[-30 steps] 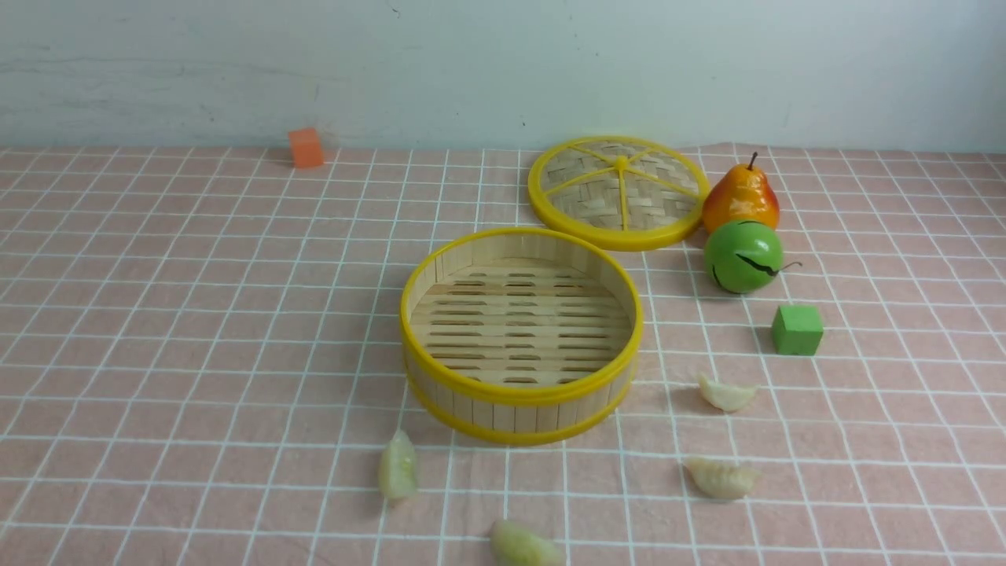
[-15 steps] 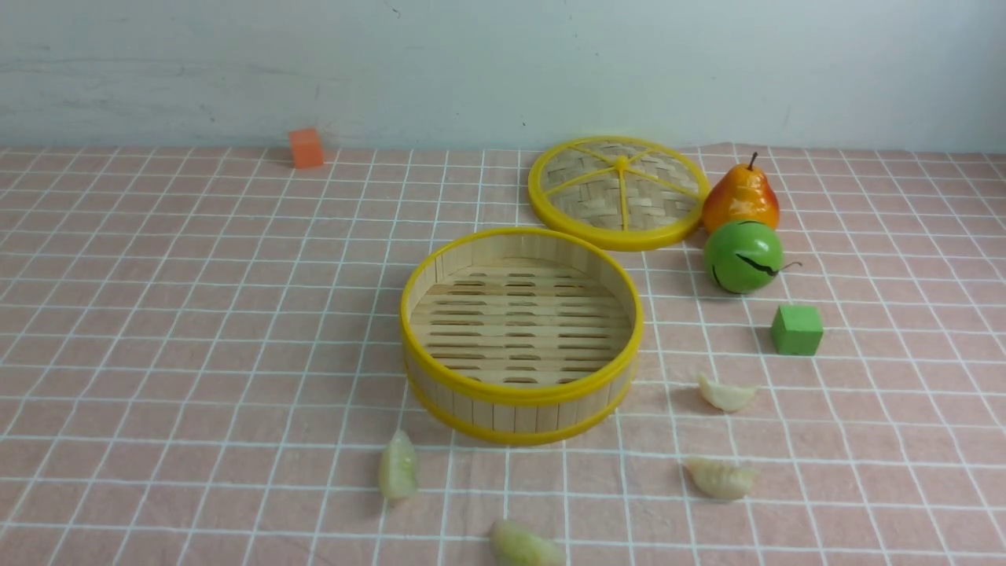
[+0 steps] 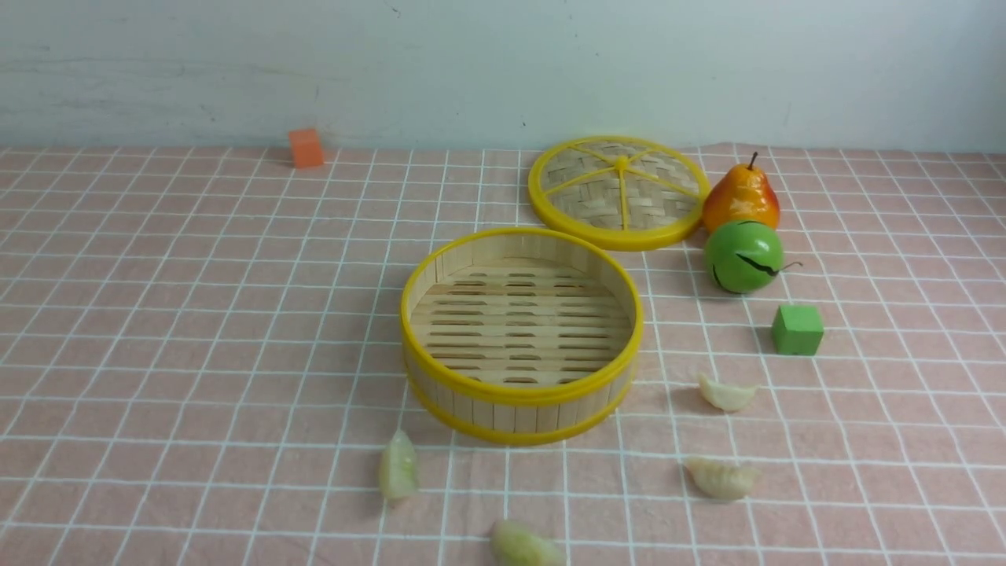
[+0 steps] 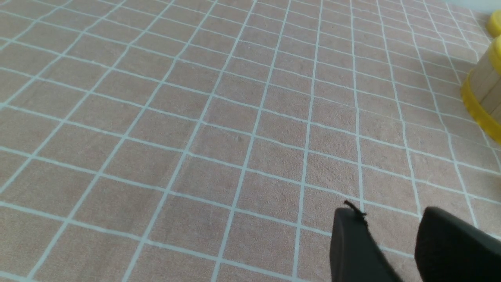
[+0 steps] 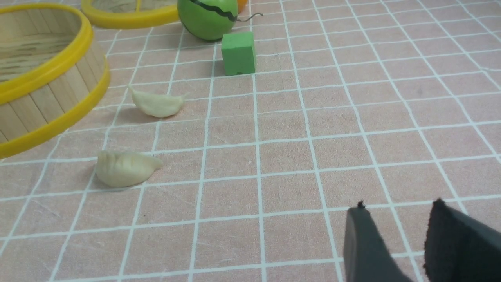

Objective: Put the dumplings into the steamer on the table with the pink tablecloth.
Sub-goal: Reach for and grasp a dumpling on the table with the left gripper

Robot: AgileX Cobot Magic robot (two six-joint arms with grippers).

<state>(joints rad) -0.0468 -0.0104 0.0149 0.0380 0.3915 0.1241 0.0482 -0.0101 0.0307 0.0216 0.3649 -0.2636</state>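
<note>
Jaws of the right gripper [image 5: 399, 211] stand apart with nothing between them, low over the pink tablecloth [image 5: 352, 117]. Ahead of it and off toward the middle of the table lies the nearest dumpling [image 5: 125, 168], flat on the cloth. Its long axis runs across the robot's front rather than away from it, with the fat end toward the steamer [image 5: 39, 102] and the tapered tip toward the gripper's side. A second dumpling [image 5: 156, 103] lies beyond it, lined up much the same way, between the steamer and the green cube [image 5: 238, 53].

Both sit between this gripper and the steamer, so the right arm looks the nearer one for them. The carry afterward would likely be short, over the yellow rim and in. Since the jaws seem to close roughly along that long axis, a turn of the wrist may be needed to pinch across the narrow belly.

The left gripper [image 4: 391, 219] is likewise parted and empty, over bare cloth, with only the steamer's wall in its view. A third dumpling [image 3: 398, 466] and a fourth dumpling [image 3: 525, 545] lie on the near side of the steamer, probably the left arm's share. The steamer holds nothing yet.
</note>
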